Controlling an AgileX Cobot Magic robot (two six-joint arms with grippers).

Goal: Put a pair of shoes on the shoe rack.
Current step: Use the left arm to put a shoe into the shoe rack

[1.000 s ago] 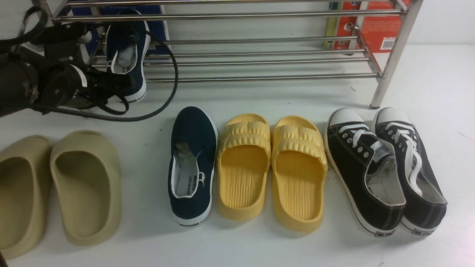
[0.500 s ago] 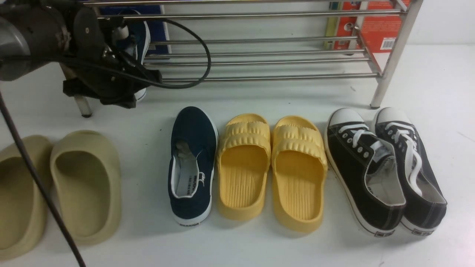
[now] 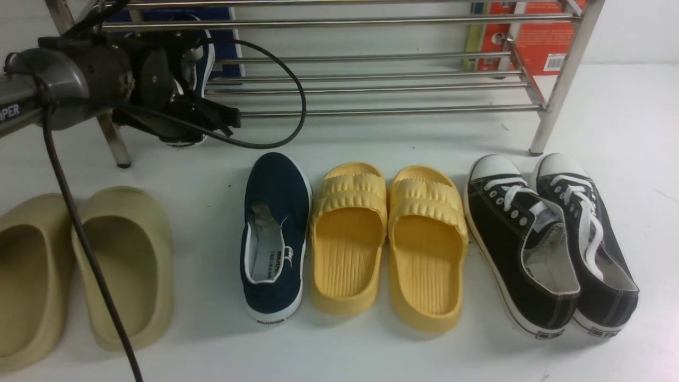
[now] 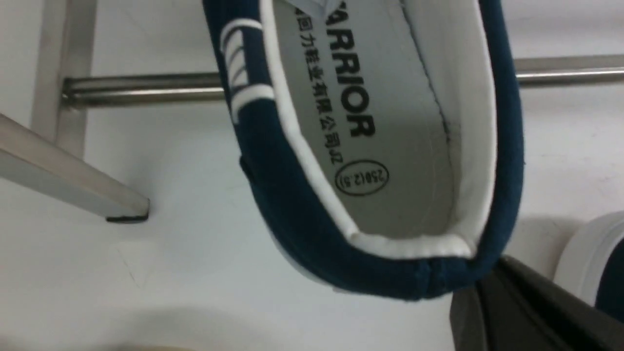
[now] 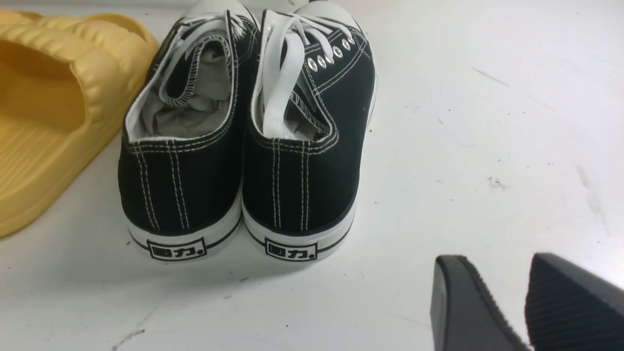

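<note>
One navy shoe (image 3: 200,52) sits tilted among the lower bars at the left end of the shoe rack (image 3: 371,111). My left gripper (image 3: 204,114) is shut and empty, just outside its heel. In the left wrist view the shoe's grey insole (image 4: 370,122) fills the frame, the black fingers (image 4: 492,278) are shut outside the heel, and a rack bar (image 4: 146,87) passes behind. The second navy shoe (image 3: 276,233) lies on the white floor in front of the rack, toe toward it. My right gripper (image 5: 497,273) hovers open and empty over the floor behind the black sneakers.
Yellow slides (image 3: 387,239) lie right of the floor shoe, then black lace-up sneakers (image 3: 551,239) (image 5: 234,146). Beige clogs (image 3: 79,265) are at the near left. A red box (image 3: 541,37) and a blue one (image 3: 225,32) stand behind the rack. My left arm's cable (image 3: 286,106) loops before the bars.
My left arm has swung round at the rack's left end, while the navy shoe has stayed among the bars. Its cable now hangs down the left side.
</note>
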